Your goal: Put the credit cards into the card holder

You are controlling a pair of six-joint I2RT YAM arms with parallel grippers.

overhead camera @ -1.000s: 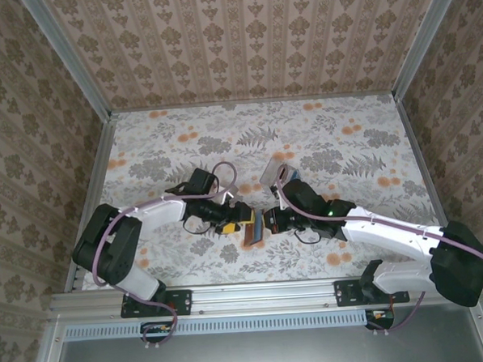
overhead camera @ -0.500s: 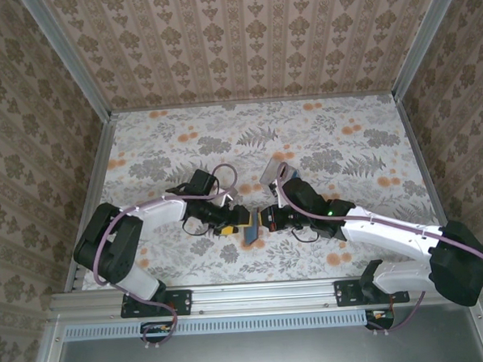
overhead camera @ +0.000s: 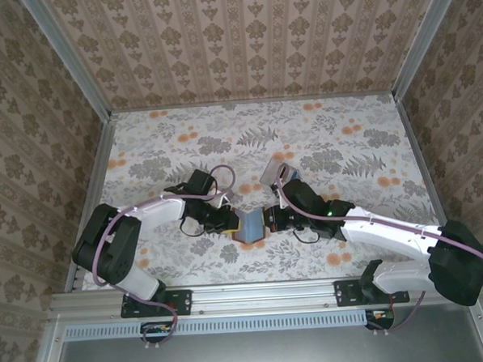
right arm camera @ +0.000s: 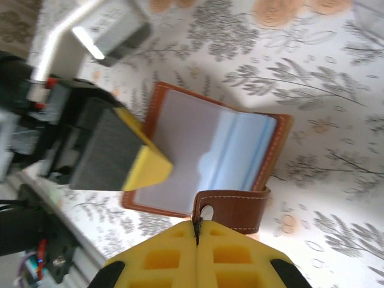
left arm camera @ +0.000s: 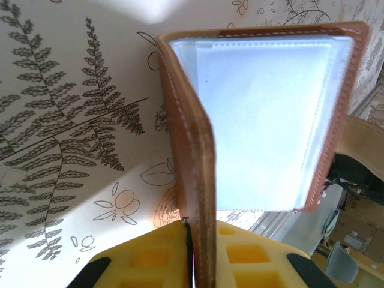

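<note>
The reddish-brown card holder (overhead camera: 248,227) hangs open between my two grippers, its clear inner sleeves (left arm camera: 264,120) showing pale. My left gripper (left arm camera: 201,255) is shut on the edge of one leather cover (left arm camera: 189,150). My right gripper (right arm camera: 197,234) is shut on the holder's brown snap strap (right arm camera: 237,210), with the open holder (right arm camera: 198,150) just beyond it. One yellow-and-grey finger (right arm camera: 117,153) of the left gripper lies over the holder's left cover in the right wrist view. A pale grey credit card (overhead camera: 272,170) lies on the table behind the right wrist, also in the right wrist view (right arm camera: 114,27).
The floral tabletop (overhead camera: 182,135) stretches behind the grippers. Metal rails (overhead camera: 92,181) and patterned walls close the table on the left, right and back. Both arms meet near the front edge (overhead camera: 247,286).
My left gripper has closed on the holder's cover. The holder, standing more on edge before, now lies spread open and flatter between the grippers. The right gripper kept its grip.
</note>
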